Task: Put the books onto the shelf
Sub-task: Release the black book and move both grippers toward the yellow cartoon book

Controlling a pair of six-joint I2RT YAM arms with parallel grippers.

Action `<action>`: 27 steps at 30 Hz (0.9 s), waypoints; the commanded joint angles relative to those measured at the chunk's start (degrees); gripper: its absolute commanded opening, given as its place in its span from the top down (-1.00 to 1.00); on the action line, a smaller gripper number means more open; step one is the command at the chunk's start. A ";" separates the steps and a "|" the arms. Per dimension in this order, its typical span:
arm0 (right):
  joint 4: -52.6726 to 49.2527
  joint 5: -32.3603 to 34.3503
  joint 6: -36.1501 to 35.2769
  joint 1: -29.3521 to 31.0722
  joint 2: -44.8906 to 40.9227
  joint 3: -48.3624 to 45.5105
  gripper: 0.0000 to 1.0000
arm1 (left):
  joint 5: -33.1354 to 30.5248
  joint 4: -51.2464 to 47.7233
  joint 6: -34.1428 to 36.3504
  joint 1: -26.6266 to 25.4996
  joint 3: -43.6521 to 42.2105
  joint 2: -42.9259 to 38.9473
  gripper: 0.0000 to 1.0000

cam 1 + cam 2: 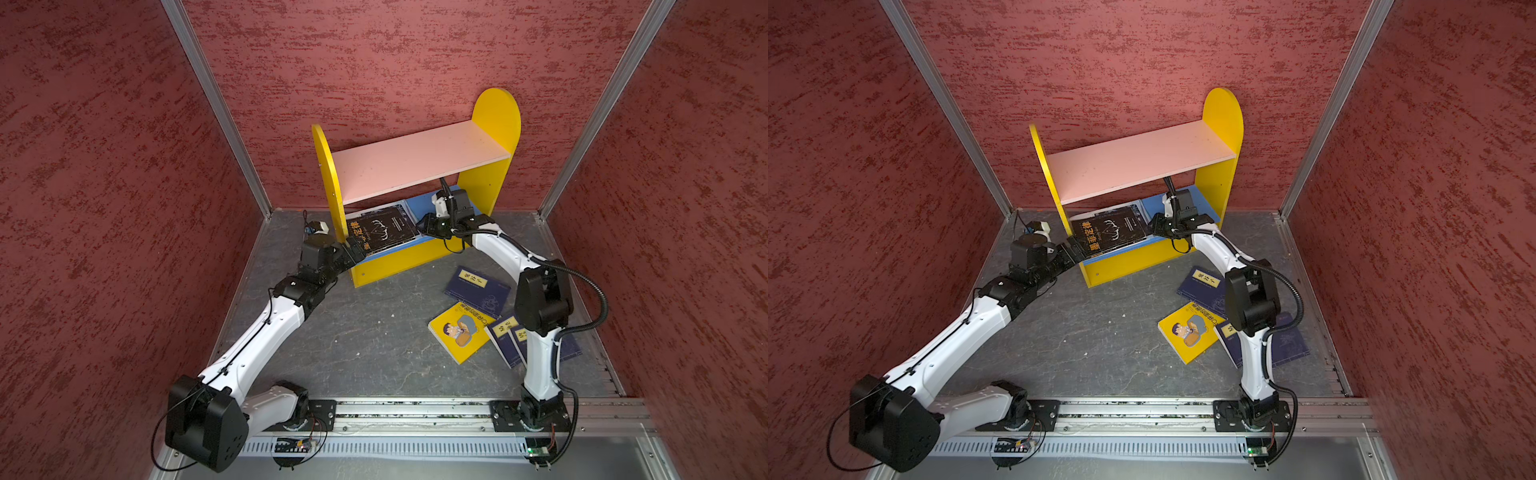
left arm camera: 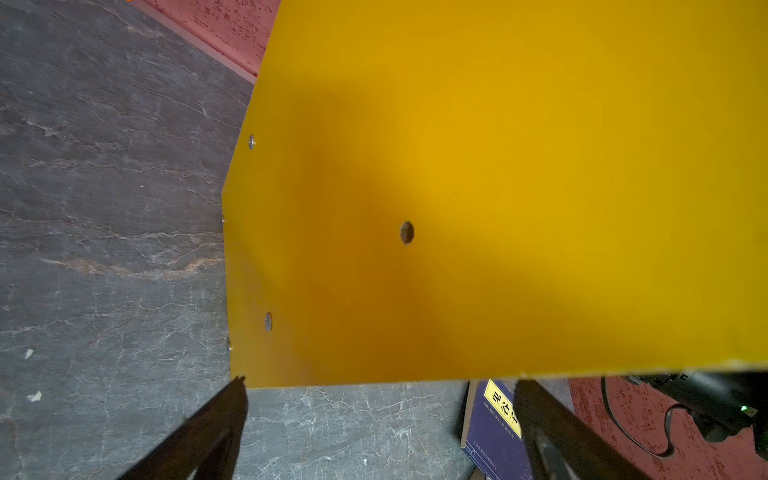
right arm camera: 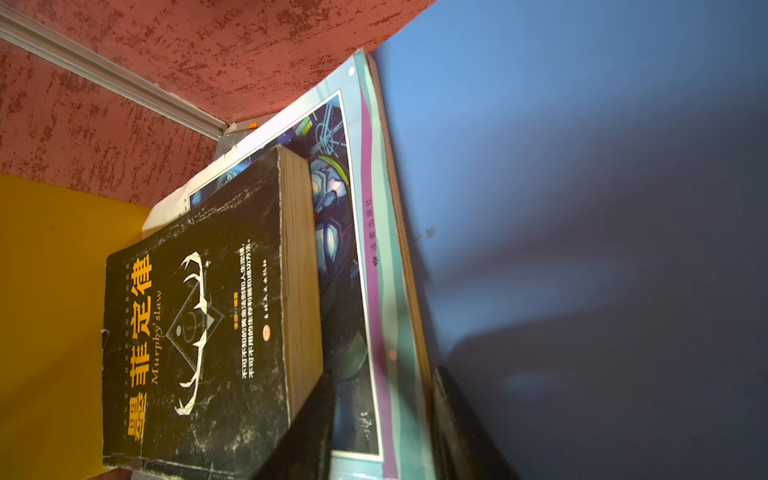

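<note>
The shelf [image 1: 415, 164] [image 1: 1133, 160] stands against the back wall. A black book [image 1: 382, 230] [image 1: 1108, 230] [image 3: 195, 332] lies on a white book [image 1: 401, 206] [image 3: 374, 291] at the left of its blue lower board [image 3: 582, 208]. My right gripper [image 1: 422, 225] [image 1: 1154, 226] [image 3: 382, 374] reaches in under the pink board. Its jaws stand apart over the white book's bare strip, one by the black book's pages, one past the white book's edge. My left gripper [image 1: 355, 251] [image 1: 1073, 249] [image 2: 382, 415] is open at the left yellow panel's [image 2: 457, 187] front edge and holds nothing.
On the grey floor at the right lie a yellow book [image 1: 461, 330] [image 1: 1187, 330] and three navy books [image 1: 478, 286] [image 1: 1202, 282] [image 2: 494, 424], two of them [image 1: 505, 332] partly under the right arm. Red walls close in on three sides. The arms' rail [image 1: 415, 409] runs along the front.
</note>
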 commanded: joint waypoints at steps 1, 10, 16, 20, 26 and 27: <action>0.63 3.54 -0.42 1.12 -5.73 -1.39 0.08 | 1.75 -1.48 3.14 -0.80 0.19 -1.15 -0.99; 4.76 22.18 6.61 0.80 -26.59 -24.81 -0.35 | 3.27 -10.74 10.00 -11.52 0.54 -1.53 -0.99; 1.95 27.24 14.83 -3.26 -39.75 -40.05 -0.60 | -0.22 -17.22 15.05 -23.19 4.22 1.66 -0.99; -2.79 27.36 18.68 -6.28 -45.23 -45.70 -0.68 | 2.98 -17.99 17.91 -26.91 7.32 7.05 -0.99; -6.42 20.41 24.81 -7.09 -50.25 -52.90 -0.67 | 4.94 -16.67 20.37 -29.29 10.86 15.37 -0.99; -5.93 18.01 25.88 -7.09 -51.05 -54.65 -0.64 | 5.24 -16.34 20.26 -29.29 11.07 16.34 -0.99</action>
